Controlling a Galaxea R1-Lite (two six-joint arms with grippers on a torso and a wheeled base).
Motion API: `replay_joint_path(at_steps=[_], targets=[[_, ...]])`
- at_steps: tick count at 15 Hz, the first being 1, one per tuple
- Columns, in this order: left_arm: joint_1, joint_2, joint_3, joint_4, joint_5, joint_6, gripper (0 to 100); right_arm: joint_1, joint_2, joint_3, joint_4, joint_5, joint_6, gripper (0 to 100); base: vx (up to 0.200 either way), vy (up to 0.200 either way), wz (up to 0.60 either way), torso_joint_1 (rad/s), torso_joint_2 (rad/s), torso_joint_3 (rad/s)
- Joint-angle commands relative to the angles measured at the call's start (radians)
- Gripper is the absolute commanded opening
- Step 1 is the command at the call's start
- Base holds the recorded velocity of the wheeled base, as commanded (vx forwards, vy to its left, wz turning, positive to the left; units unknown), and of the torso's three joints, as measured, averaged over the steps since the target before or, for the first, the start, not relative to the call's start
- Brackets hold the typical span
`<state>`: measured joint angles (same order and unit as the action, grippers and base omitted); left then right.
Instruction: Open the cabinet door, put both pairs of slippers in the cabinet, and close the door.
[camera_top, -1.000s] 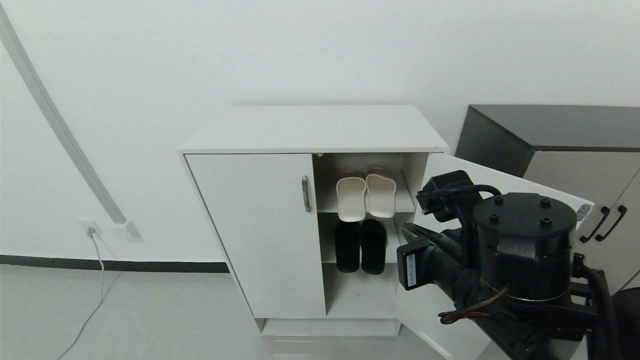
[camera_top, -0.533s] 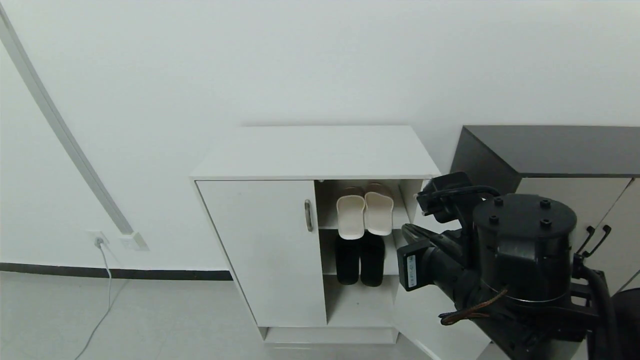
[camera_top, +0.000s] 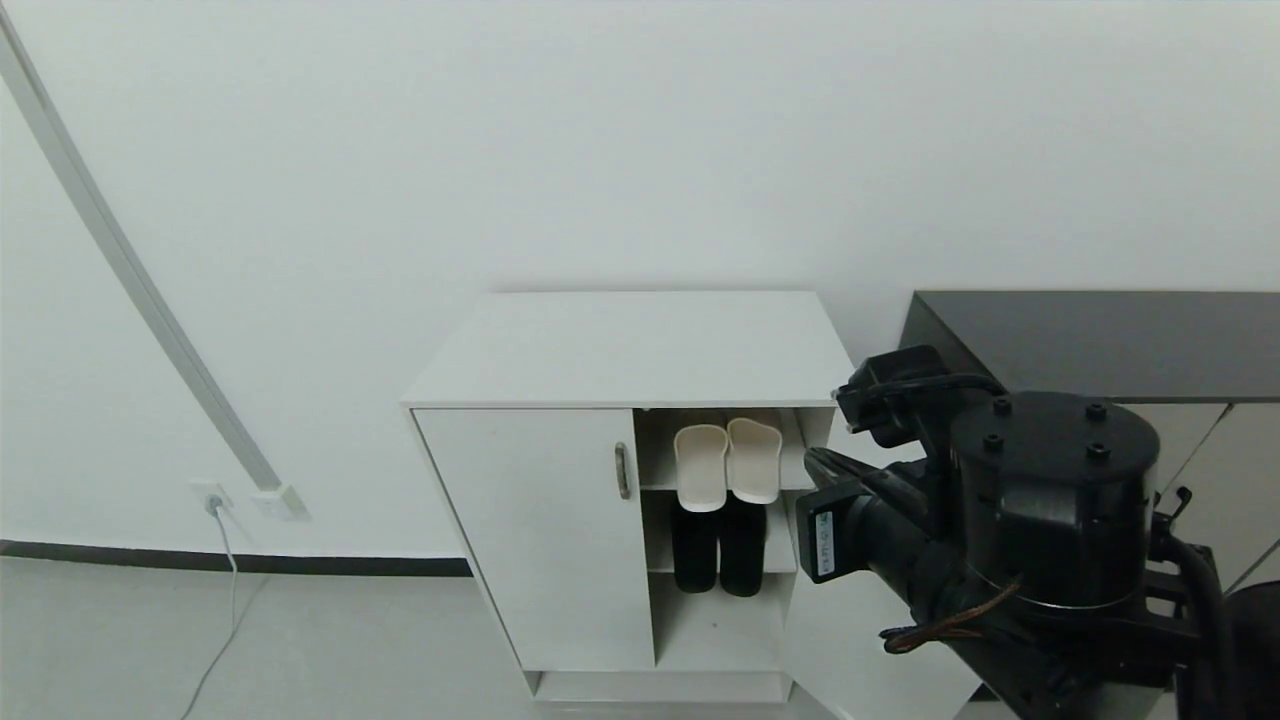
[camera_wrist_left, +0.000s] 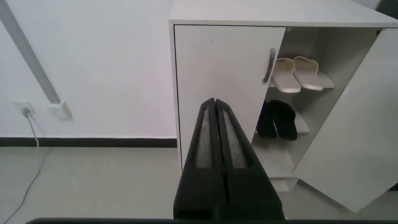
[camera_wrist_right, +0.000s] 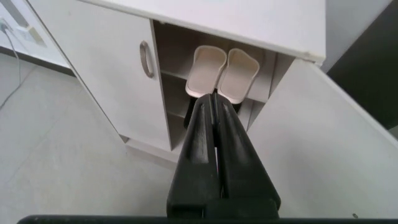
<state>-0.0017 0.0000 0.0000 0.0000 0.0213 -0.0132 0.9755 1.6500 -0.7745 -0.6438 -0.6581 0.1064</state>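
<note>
The white cabinet (camera_top: 625, 345) stands against the wall, its left door (camera_top: 545, 540) closed and its right door (camera_wrist_left: 348, 137) swung open. A white pair of slippers (camera_top: 727, 462) lies on the upper shelf, heels outward. A black pair of slippers (camera_top: 718, 550) lies on the shelf below. My left gripper (camera_wrist_left: 214, 102) is shut and empty, well back from the closed door. My right gripper (camera_wrist_right: 214, 98) is shut and empty too, in front of the open compartment, with the white slippers (camera_wrist_right: 224, 73) beyond its tip. My right arm (camera_top: 1040, 500) covers most of the open door.
A dark cabinet (camera_top: 1090, 335) with black handles stands right of the white one. On the left, a wall socket (camera_top: 208, 495) has a cable trailing onto the grey floor (camera_top: 250, 650). A grey conduit (camera_top: 110, 240) slants down the wall.
The whole head picture has shifted: the cabinet now sits lower and looks smaller, so the camera has drawn back. The slippers lie as before on their shelves.
</note>
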Motion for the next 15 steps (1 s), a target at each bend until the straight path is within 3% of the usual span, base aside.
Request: replay_joint_path(at_steps=[1,9,15], targets=[[0.0,0.002,0.0,0.0,0.0,-0.001,0,0.0,0.001,0.003,0.0,0.0,-0.001,0,0.0,0.0,0.0,0.051,-0.1,-0.056],[0.0,0.002,0.0,0.0,0.002,-0.001,0,-0.001,0.002,0.02,0.0,0.0,-0.017,0,0.0,0.0,0.0,0.003,-0.01,-0.005],[0.0,0.002,0.0,0.0,0.0,-0.001,0,-0.001,0.002,0.024,0.0,0.0,-0.02,0,0.0,0.0,-0.6,0.006,0.0,0.003]])
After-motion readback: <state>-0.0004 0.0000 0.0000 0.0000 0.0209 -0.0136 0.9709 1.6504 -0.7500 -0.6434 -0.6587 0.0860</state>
